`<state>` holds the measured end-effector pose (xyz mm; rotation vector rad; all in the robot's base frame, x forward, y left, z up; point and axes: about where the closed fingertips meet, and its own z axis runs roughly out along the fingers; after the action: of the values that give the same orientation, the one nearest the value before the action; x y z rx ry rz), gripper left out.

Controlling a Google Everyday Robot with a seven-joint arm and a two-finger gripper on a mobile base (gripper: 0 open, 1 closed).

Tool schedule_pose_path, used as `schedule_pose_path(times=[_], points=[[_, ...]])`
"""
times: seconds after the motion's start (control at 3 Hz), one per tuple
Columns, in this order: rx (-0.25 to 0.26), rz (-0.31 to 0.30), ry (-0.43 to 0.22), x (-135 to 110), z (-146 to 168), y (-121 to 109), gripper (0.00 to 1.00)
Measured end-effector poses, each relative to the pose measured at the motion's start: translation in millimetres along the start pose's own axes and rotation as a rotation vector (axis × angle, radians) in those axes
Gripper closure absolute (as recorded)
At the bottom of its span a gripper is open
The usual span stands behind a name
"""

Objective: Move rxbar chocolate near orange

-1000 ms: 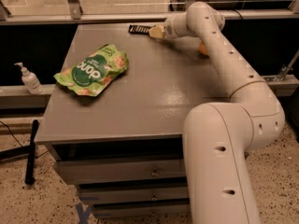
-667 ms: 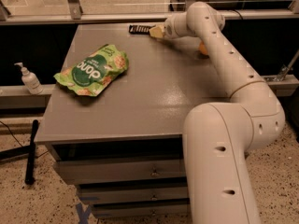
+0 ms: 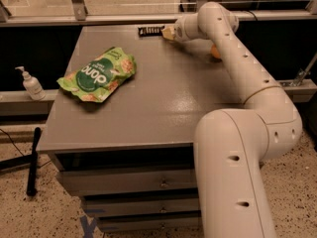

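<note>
Lab, drawer cabinet (image 3: 129, 180), gripper (image 3: 166, 32) at back edge

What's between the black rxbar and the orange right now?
In the camera view, only the gripper and its arm lie between the rxbar chocolate and the orange; the gripper sits at the bar's end nearer the orange.

hidden and cut-off parts, upper right of the frame
the orange (image 3: 215, 52) shows only as a sliver at the left side of the arm (image 3: 240, 63), the rest behind it. the gripper (image 3: 167, 32), at the table's (image 3: 163, 98) far edge in the upper middle, meets the right end of the rxbar chocolate (image 3: 150, 30); whether it grips it cannot be told. the bar's print is too small to read. the arm's base runs off the bottom edge.
</note>
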<state>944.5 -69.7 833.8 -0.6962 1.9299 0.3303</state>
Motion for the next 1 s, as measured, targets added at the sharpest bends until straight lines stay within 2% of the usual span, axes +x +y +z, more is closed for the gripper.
schedule_pose_path(times=[1.0], points=[[0.000, 0.000, 0.000, 0.0, 0.0, 0.1, 1.00]])
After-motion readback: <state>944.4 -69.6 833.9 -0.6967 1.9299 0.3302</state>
